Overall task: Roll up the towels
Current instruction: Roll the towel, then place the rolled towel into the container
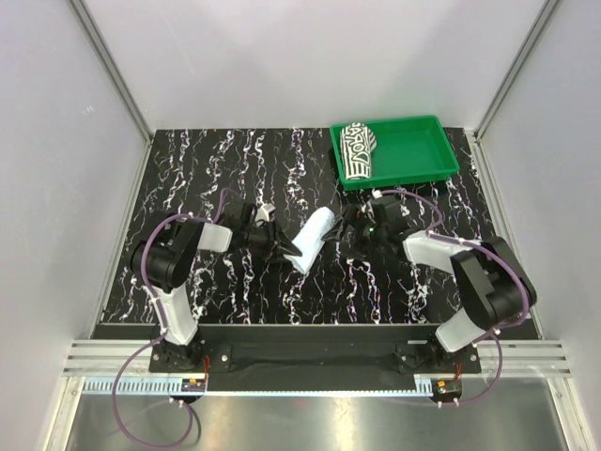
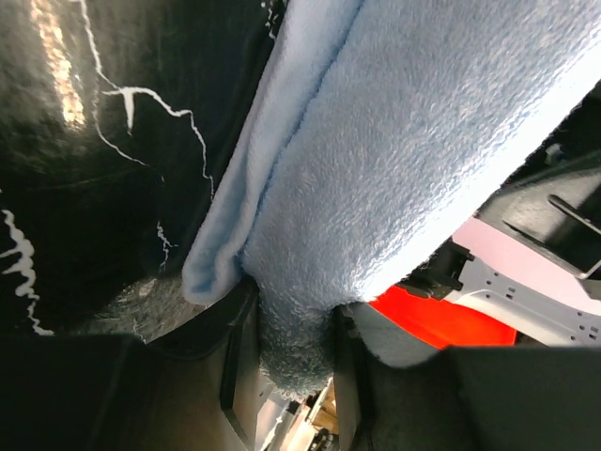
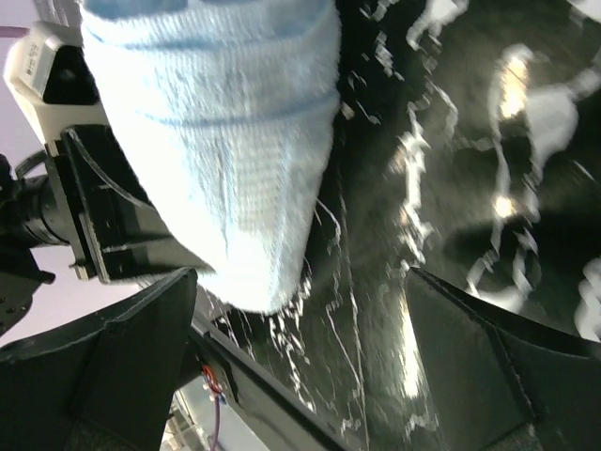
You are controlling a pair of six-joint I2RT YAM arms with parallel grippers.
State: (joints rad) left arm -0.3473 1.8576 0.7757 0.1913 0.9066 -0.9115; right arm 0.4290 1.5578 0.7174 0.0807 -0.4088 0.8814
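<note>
Towels: two; striped towel (image 1: 358, 150) and pale blue towel (image 1: 315, 237)
Done: striped towel is rolled and laid at the left end of the green tray (image 1: 418, 155); judged finished
In hand: pale blue towel is already rolled into a tube; it is held tilted over mid table (image 1: 216, 169), between the arms
Left side: left gripper (image 2: 286, 362) is clenched on the lower end of the blue roll
Right side: right gripper (image 3: 300, 366) is spread wide; nothing is grasped; the roll's tip is just beside one finger
Left to do: the blue roll is not yet set down; placing it in the tray is judged likely
</note>
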